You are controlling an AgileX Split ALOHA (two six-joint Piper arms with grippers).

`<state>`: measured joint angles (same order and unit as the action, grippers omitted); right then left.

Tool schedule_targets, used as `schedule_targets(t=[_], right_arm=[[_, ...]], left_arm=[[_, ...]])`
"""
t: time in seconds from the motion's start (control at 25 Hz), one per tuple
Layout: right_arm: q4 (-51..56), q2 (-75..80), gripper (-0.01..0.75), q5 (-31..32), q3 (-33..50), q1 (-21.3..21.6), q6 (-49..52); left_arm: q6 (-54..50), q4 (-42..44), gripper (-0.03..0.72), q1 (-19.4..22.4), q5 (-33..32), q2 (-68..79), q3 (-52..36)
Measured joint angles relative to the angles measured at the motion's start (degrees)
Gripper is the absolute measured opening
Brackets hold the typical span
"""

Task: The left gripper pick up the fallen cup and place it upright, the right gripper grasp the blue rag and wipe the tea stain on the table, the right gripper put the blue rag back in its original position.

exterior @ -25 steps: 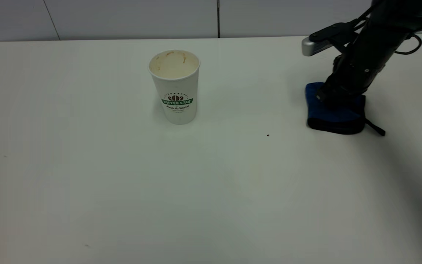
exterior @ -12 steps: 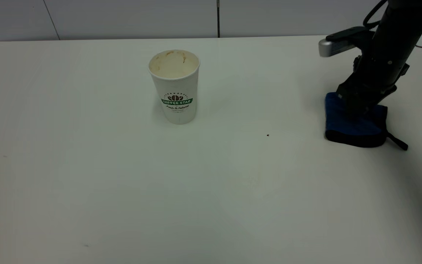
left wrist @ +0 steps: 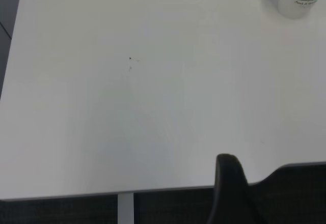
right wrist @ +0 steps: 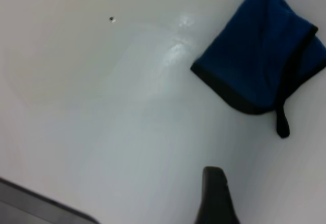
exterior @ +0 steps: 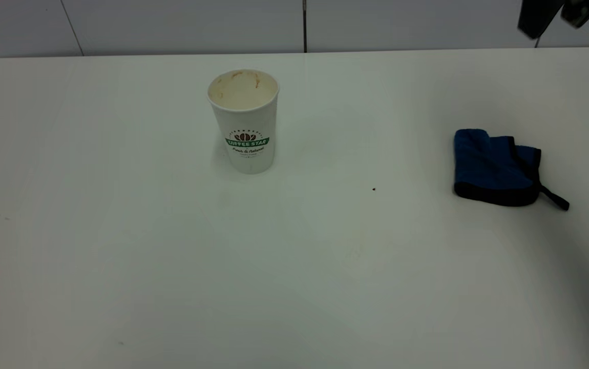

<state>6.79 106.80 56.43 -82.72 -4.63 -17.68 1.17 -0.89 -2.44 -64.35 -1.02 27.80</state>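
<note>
Two things sit on the white table (exterior: 120,256): the cup (exterior: 244,121) stands upright left of centre, and the blue rag (exterior: 494,168) lies folded, well apart, toward the right edge, nothing gripping it. Only a dark part of the right arm (exterior: 555,15) shows at top right; the right tool is open, but whether the left is released or clenched cannot be told.

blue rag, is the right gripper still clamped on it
No, the blue rag lies alone on the table, with the right arm lifted away to the exterior view's top corner.

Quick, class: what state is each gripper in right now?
Left gripper: holds nothing; open or shut cannot be told.
Right gripper: lifted clear of the blue rag, holding nothing; open.
</note>
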Motion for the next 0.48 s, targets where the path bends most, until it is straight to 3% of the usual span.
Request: schedule_targets(t=[0.28,0.48], right_arm=[[-0.41,-27.77,0.511,1.33,24.03,0.4,5.89],[-0.47,-44.33,0.51,3.08,38.71,6.72,7.73]], left_arm=[[0.0,0.0,0.471,0.0,0.0,0.0,0.0],[0.0,0.0,0.471,0.0,0.0,0.0,0.0]])
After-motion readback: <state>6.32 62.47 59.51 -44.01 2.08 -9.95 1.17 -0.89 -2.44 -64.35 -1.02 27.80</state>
